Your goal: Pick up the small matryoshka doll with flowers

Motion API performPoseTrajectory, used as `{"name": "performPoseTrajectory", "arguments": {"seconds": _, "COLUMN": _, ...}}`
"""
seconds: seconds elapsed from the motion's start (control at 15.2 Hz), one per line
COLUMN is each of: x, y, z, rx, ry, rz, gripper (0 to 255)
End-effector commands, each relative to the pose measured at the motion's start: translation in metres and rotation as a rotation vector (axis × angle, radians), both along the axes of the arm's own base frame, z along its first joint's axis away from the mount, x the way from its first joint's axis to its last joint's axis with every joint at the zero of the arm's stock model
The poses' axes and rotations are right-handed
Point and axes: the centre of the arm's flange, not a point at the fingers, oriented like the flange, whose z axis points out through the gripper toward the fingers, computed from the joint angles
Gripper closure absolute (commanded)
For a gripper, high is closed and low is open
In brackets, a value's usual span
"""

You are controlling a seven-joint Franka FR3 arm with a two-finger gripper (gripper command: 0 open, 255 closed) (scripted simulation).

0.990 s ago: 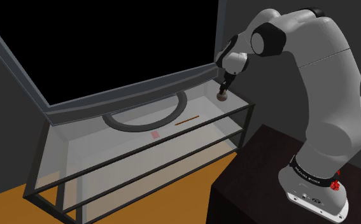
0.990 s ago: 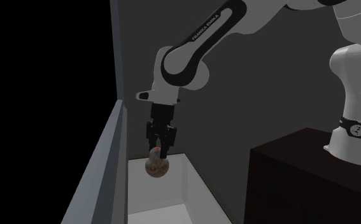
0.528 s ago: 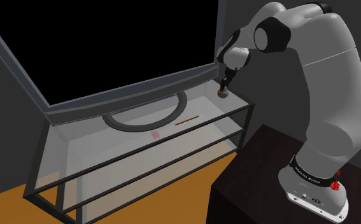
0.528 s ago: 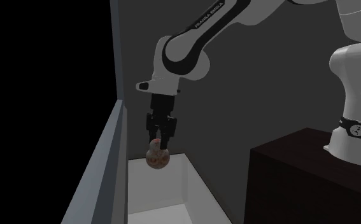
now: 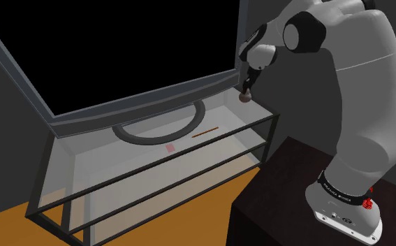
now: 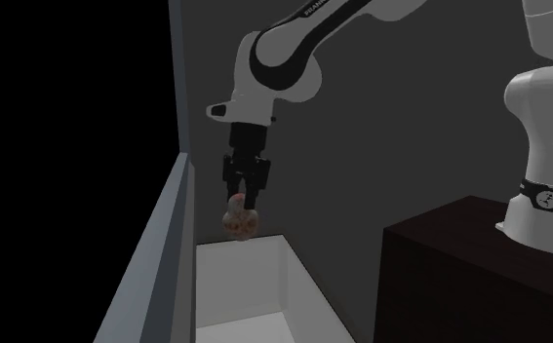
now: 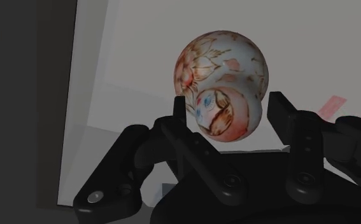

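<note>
The small matryoshka doll (image 7: 222, 71) is white with red-brown flower drawings and a painted face. It hangs head-up between my gripper's (image 7: 229, 107) black fingers (image 7: 180, 109), which are shut on its head. In the shoulder view the gripper (image 5: 246, 88) holds the doll (image 5: 245, 98) above the right end of the glass-topped shelf (image 5: 189, 150). In the second exterior view the doll (image 6: 239, 224) hangs under the gripper (image 6: 239, 202), its bottom about level in the picture with the top edge of the shelf's pale end (image 6: 250, 283).
On the shelf top lie a dark ring (image 5: 163, 126), a thin stick (image 5: 205, 131) and a small pink square (image 5: 170, 147). A slanted grey frame (image 5: 140, 101) rises behind it with a black area beyond. My dark stand (image 5: 308, 189) is at the lower right.
The gripper has risen steadily with the doll clasped in it, lifting the doll higher above the shelf's right end.
</note>
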Motion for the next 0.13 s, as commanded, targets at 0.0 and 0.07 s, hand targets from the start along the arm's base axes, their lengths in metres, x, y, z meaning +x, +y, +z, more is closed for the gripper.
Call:
{"name": "performPoseTrajectory", "arguments": {"seconds": 0.0, "x": 0.0000, "y": 0.0008, "z": 0.0058, "rx": 0.000, "ry": 0.000, "rz": 0.000, "gripper": 255}}
{"name": "performPoseTrajectory", "arguments": {"seconds": 0.07, "x": 0.0001, "y": 0.0008, "z": 0.0058, "rx": 0.000, "ry": 0.000, "rz": 0.000, "gripper": 255}}
